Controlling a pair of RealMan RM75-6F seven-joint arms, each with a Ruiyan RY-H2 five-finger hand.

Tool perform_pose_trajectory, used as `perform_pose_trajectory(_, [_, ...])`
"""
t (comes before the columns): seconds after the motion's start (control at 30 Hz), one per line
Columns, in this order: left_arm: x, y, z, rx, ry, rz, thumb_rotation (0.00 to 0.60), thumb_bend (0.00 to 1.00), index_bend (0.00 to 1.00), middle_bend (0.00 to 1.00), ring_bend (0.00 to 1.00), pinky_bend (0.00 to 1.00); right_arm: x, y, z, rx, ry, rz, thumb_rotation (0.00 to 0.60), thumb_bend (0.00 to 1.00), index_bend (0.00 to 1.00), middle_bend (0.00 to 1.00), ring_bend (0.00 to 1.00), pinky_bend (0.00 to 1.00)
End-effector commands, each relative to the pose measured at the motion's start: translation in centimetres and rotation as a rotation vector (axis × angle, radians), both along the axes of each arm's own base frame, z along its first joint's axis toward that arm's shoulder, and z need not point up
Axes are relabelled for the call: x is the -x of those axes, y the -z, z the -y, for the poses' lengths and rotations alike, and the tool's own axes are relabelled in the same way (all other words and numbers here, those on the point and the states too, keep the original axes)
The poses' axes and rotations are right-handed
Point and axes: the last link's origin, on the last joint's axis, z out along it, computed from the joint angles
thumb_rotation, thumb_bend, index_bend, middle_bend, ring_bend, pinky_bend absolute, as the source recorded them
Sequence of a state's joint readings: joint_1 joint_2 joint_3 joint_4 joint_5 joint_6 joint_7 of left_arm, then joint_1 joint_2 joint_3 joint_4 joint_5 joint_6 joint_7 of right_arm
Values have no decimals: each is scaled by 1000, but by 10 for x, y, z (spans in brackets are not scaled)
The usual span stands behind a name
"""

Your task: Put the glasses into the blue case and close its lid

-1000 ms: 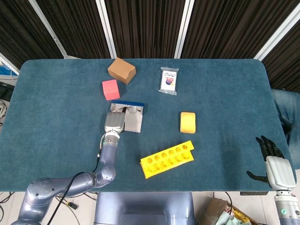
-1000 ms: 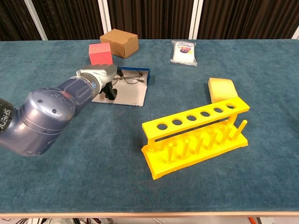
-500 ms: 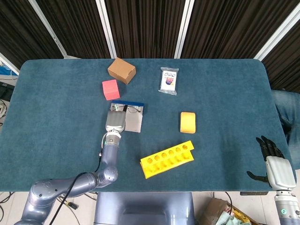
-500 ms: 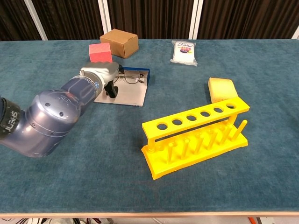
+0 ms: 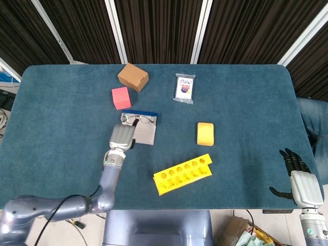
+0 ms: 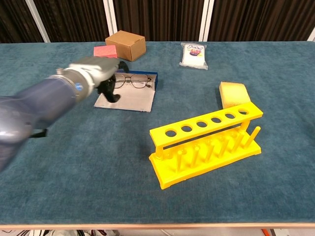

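The glasses [image 6: 132, 81] lie in the open blue case [image 6: 129, 96], against its raised far wall, long axis running left to right across the counter [image 5: 246, 113]. The grey lid panel lies flat toward me. My left hand [image 5: 122, 137] hovers over that panel's near-left edge, fingers curled, holding nothing. My right hand [image 5: 301, 182] rests open, well apart.

Head view high above the near edge, looking steeply down on the whole desk [image 5: 246, 97], chest view low and close at the front edge, facing across it toward the dark curtain, both sharing the yellow rack [image 5: 183, 173] and open blue case [image 6: 129, 94].
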State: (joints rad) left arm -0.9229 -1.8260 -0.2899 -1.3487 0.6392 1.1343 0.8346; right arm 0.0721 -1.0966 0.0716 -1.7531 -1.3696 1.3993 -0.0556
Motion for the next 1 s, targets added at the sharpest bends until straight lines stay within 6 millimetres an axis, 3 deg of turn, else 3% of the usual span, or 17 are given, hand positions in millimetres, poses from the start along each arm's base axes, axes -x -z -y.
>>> perform_pose_trajectory(0.03, [18,-10,6,16,0,-15,600,172,134,295,195,242,0,0,0,-1,0,1,600,0,0,0,0,176])
perform_pose_trajectory(0.1, [23,-12,5,11,10,-10,600,151,134,223,124,156,0,0,0,-2,2,2,600,0,0,0,0,176])
perform_pose_trajectory(0.17, [28,-12,4,11,15,-9,600,150,137,216,118,142,0,0,0,-2,4,5,600,0,0,0,0,176])
perform_pose_trajectory(0.47, [34,-1,0,36,30,-19,600,150,176,256,96,128,0,0,0,-4,9,8,600,0,0,0,0,176])
perform_pose_trajectory(1.0, [20,24,-2,14,118,-117,600,189,241,245,80,104,1,0,1,-10,16,13,600,0,0,0,0,176])
